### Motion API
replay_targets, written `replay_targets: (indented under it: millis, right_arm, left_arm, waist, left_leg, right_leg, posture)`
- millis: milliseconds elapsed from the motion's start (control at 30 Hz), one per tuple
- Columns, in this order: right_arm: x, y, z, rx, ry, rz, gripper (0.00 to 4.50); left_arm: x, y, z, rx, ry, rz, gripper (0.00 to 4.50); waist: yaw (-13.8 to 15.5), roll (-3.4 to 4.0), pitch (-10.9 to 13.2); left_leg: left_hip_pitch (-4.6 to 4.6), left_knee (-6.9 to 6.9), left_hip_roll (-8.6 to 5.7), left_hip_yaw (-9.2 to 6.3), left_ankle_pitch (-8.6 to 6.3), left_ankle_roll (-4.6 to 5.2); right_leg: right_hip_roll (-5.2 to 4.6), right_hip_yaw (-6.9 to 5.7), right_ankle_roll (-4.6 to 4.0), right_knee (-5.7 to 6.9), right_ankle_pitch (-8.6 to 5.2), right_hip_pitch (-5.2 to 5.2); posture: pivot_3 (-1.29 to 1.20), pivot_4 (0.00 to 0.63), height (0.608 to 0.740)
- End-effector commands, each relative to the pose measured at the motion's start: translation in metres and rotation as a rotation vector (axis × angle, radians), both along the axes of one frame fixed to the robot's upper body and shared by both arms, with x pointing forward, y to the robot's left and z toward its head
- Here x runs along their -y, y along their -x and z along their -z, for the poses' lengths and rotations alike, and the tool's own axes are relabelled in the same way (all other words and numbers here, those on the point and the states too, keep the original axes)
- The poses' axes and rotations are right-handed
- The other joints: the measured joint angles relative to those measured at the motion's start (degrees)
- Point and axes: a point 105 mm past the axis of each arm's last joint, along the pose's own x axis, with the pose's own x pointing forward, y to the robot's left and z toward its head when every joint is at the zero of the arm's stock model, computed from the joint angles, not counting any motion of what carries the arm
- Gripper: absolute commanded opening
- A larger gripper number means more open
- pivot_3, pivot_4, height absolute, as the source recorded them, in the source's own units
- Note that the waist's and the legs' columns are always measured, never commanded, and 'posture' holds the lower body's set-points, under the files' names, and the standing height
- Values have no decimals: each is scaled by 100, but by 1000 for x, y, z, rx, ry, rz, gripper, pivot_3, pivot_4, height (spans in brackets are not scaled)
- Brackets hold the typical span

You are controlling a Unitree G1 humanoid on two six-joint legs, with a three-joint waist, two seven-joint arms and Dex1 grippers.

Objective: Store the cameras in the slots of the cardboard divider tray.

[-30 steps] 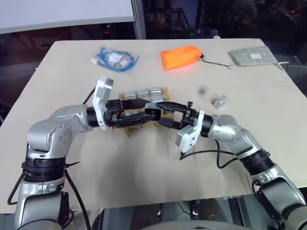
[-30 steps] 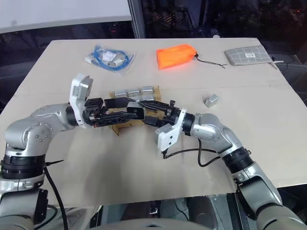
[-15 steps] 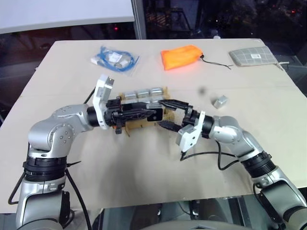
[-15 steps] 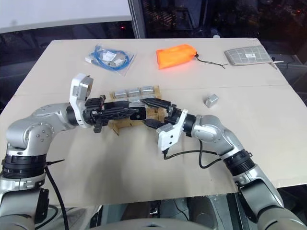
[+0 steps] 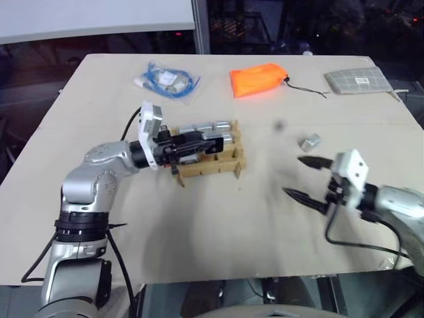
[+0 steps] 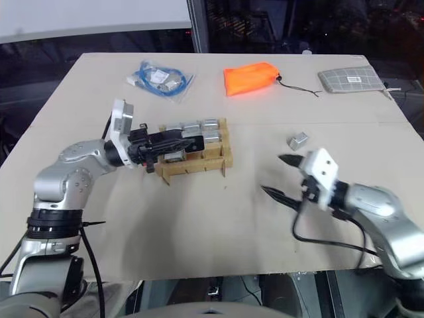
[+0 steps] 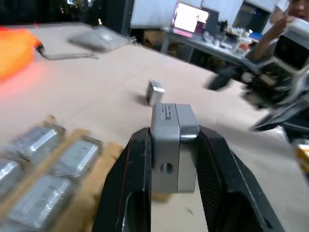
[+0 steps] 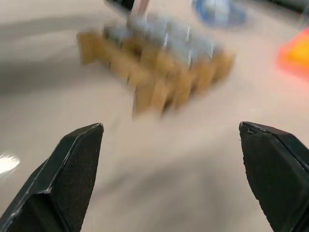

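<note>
Cameras are the job here, and the beige table [image 5: 199, 218] carries everything. The cardboard divider tray [image 5: 211, 167] sits left of centre, its far row filled with silver blocks. Far off lie an orange pouch [image 5: 258, 79], a grey checked pouch [image 5: 358, 80] with a white label too small to read, and a bagged blue cable [image 5: 165, 79].

A second ago both grippers met over the tray, passing 1 camera between them. Now the left gripper [image 7: 174, 145] is clamped shut on that held camera [image 7: 173, 145], hovering level over the tray's middle slots, while the right gripper [image 5: 306, 177] has let go, spread its fingers wide and swung away to the right, empty. The handover looks done (placing into a slot remains).

Just beyond the right gripper lies 1 loose camera [image 5: 309, 142], likely the next pick-up.

Small print on the held camera's top face cannot be read.
</note>
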Motion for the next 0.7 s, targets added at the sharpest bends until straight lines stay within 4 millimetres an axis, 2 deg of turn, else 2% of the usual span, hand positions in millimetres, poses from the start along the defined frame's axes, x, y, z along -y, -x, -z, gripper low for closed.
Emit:
replay_targets:
  millis: [33, 200, 300, 700]
  right_arm:
    - [13, 18, -26, -15, -53, 13, 4464]
    - [14, 40, -52, -52, -145, 3, 4464]
    - [14, 48, -62, -45, -165, 8, 4464]
    - [13, 51, -65, -72, -170, 23, 4464]
  left_arm:
    - [-4, -13, -2, 107, -40, -35, 705]
    - [-12, -26, 9, 156, -56, -53, 705]
    - [-12, -27, 17, 142, -75, -28, 705]
    - [-14, -24, 38, 110, -160, 44, 705]
  waist:
    - [-11, 0, 0]
    - [-18, -2, -1]
    - [-11, -10, -3]
    - [-6, -16, -6]
  left_leg:
    - [1, 0, 0, 0, 0, 0]
    - [1, 2, 2, 0, -1, 2]
    - [0, 2, 2, -3, -1, 3]
    - [-5, 5, 2, -5, -5, 8]
  right_leg:
    - [0, 1, 0, 0, 0, 0]
    - [4, 5, 2, 0, 1, 0]
    - [4, 4, 2, -1, 1, 0]
    - [-1, 1, 3, -3, 1, 1]
  posture:
    - [0, 150, 740]
    - [0, 150, 740]
    - [0, 150, 740]
    - [0, 150, 740]
